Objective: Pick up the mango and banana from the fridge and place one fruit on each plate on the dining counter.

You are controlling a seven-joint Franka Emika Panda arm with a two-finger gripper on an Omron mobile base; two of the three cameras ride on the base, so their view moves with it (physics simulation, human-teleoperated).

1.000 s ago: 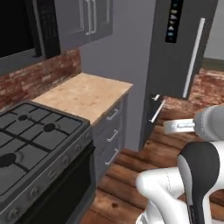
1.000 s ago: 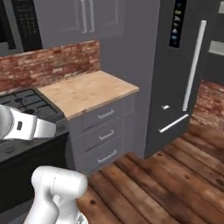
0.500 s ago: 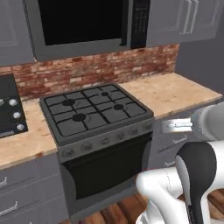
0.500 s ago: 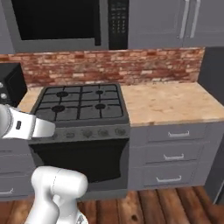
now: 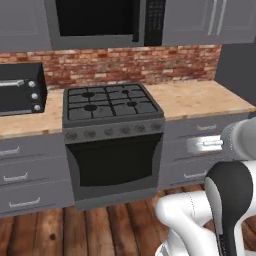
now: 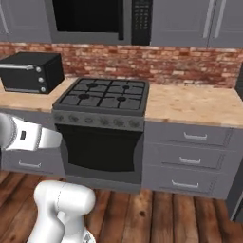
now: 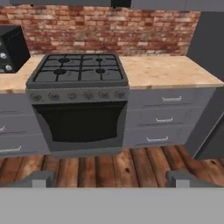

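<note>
My gripper is open in the hand view; its two fingertips stand far apart with nothing between them. It points at a grey gas stove across the wooden floor. A strip of the dark grey fridge shows at the right edge, its door side hidden; it is also at the top right of the left base view. The mango, the banana, the plates and the dining counter are out of view.
A wooden worktop over grey drawers runs right of the stove. A black toaster oven sits on the left worktop, under a wall cabinet. Wooden floor lies between me and the cabinets.
The whole picture has slid: the base has turned left, so the fridge has gone to the right edge and the stove is now in the middle. The gripper has stayed open.
</note>
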